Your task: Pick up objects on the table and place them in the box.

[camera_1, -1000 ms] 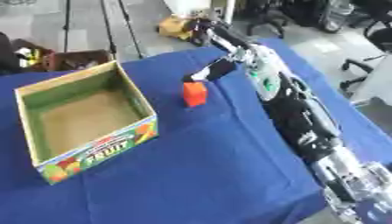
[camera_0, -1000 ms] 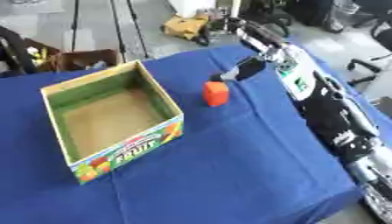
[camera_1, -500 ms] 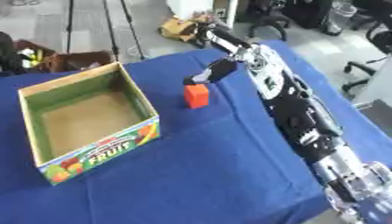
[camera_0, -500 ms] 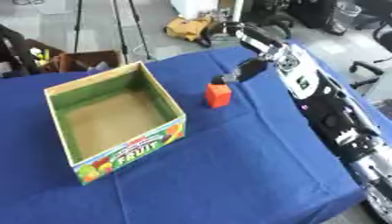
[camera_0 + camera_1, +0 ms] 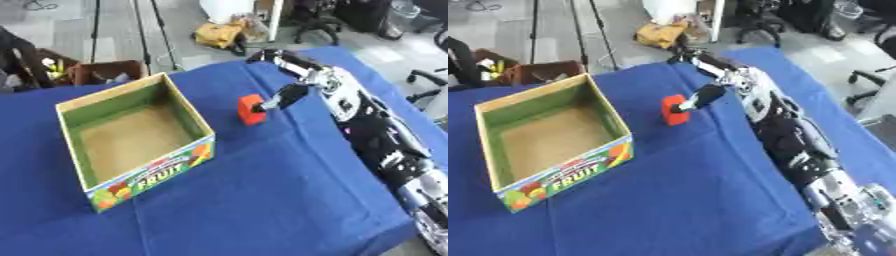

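Blue cloth covers our table, with office clutter, chairs and stands on the floor behind. Open box, printed FRUIT on its front wall, sits on our left half and looks empty as far as we see.

One task item: a small red block, upright on the cloth, just right of the box's far right corner but apart from it.

Our right arm runs in from the lower right and reaches far up the table. Right hand is at the block's right side, dark fingers angled down and left towards it. One fingertip hovers in front of the block's upper right edge. We judge the fingers open, not yet closing on the block, but whether the thumb is round the other side we cannot tell, so grip is not confirmed. Left hand is in no view.

Key relation: the block lies left of the hand, between hand and box, and the box is further left and nearer to us. So the carry we expect is a lift, then a short move left and back over the box's right wall. Block shows no clear long axis, roughly cubic. Only the right hand is placed to do it.

Risk: a push left topples or slides the block instead of gripping it.
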Controlling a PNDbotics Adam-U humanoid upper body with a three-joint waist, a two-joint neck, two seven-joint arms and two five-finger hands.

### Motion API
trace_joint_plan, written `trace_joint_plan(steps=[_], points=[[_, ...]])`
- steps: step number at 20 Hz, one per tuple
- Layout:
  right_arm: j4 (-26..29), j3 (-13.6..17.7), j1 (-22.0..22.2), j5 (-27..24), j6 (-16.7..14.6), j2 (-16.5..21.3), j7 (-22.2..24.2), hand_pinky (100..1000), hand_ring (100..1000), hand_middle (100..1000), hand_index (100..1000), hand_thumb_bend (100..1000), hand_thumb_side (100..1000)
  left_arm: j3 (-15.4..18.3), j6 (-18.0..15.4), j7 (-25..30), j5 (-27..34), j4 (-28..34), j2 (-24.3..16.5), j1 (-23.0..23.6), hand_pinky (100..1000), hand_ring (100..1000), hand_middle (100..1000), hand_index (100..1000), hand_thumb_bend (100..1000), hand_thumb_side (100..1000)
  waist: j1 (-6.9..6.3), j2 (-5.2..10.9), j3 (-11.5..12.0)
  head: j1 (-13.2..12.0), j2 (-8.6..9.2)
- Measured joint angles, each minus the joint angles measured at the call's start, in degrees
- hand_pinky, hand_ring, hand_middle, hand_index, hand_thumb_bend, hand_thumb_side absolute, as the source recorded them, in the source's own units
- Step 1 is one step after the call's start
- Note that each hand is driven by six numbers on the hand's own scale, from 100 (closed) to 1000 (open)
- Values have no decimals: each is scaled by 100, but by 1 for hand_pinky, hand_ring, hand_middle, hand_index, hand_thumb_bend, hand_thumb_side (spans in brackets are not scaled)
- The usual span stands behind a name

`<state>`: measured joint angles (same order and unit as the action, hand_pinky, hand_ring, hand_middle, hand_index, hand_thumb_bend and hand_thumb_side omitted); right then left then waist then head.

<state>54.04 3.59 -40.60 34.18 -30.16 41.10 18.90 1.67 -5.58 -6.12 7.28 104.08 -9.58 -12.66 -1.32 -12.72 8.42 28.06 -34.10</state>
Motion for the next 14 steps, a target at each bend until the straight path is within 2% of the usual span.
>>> trace_joint_plan(steps=[6, 14], points=[[-411, 27, -24, 214, -97, -18, 11, 983, 942, 861, 934, 660, 424, -1, 0, 5, 7, 0, 0, 3, 550, 730, 485, 622, 407, 837, -17, 0, 37, 31, 23], [-625, 24, -28, 352, -159, -132, 21, 978, 927, 820, 918, 649, 409, -1, -2, 25, 22, 0, 0, 4, 551, 732, 484, 622, 407, 838, -55, -1, 52, 56, 46]])
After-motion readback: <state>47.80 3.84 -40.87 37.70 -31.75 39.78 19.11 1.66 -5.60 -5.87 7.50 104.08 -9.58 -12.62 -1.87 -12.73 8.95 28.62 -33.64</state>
